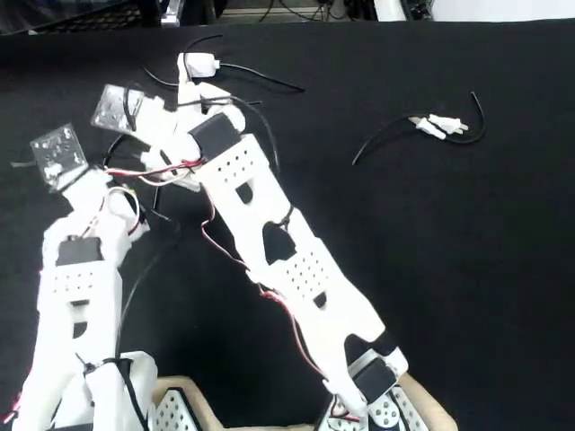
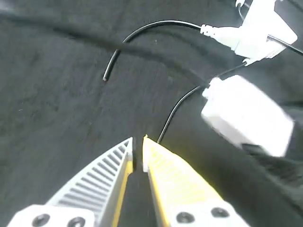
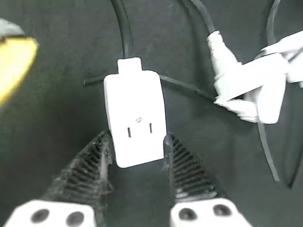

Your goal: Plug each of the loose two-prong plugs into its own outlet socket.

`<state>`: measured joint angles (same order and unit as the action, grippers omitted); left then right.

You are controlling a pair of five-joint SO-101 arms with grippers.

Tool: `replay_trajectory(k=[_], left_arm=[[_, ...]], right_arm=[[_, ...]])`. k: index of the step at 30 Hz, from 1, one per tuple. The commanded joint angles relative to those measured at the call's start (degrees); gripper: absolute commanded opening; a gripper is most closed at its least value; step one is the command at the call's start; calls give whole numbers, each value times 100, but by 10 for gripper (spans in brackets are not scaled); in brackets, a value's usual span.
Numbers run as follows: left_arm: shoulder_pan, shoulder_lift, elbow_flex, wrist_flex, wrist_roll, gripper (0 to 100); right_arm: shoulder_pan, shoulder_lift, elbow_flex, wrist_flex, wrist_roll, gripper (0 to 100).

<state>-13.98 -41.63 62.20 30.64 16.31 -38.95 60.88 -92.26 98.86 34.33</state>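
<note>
- Though its two slots are empty, the outlet socket (image 3: 135, 113) is in hand: the right gripper (image 3: 136, 140) is clamped on it, one dark finger pressed against each side of its near end, face up, its black cable running off the far end.
- Just to the right of that socket lies a heap of several white plugs, each with its own cable. Whether any of them is pushed home in a second socket is not clear enough to be sure. The same heap shows near the top of the table, left of centre, in the high view (image 1: 198, 65).
- Two loose plugs lie side by side on the far right of the table, prongs bare, their short black cables curling round them. They are well apart from both arms and from every socket.
- The left gripper (image 2: 138, 140) has its white and yellow fingers drawn together with barely a slit between them and nothing held. It hovers over the black table cover (image 1: 449, 269), near the held socket.
- As a judgement, the held socket has no plug seated yet and there are loose plugs left; how far along the task is beyond that can't be told, as the joints in the heap are not clear. What comes next is to fetch a loose plug, carry it to the held socket, line its prongs up with the slots and press it in.
</note>
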Motion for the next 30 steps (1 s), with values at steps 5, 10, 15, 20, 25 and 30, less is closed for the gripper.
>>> replay_trajectory(k=[5,10,15,20,25,30], left_arm=[[66,-132,699,-2215,35,48],[-31,-211,655,-2066,35,76],[-312,-888,321,-1486,62,101],[-664,-2374,365,-782,62,177],[-681,-3921,374,-360,70,177],[163,-4607,365,-18,88,178]], right_arm=[[-97,-1868,1525,220,-211,12],[-35,-2448,2378,-18,9,12],[580,-2308,2949,-826,114,12],[993,-1956,2958,-1020,554,12],[738,-1745,3002,-967,677,12],[149,-1622,2958,-633,677,12]])
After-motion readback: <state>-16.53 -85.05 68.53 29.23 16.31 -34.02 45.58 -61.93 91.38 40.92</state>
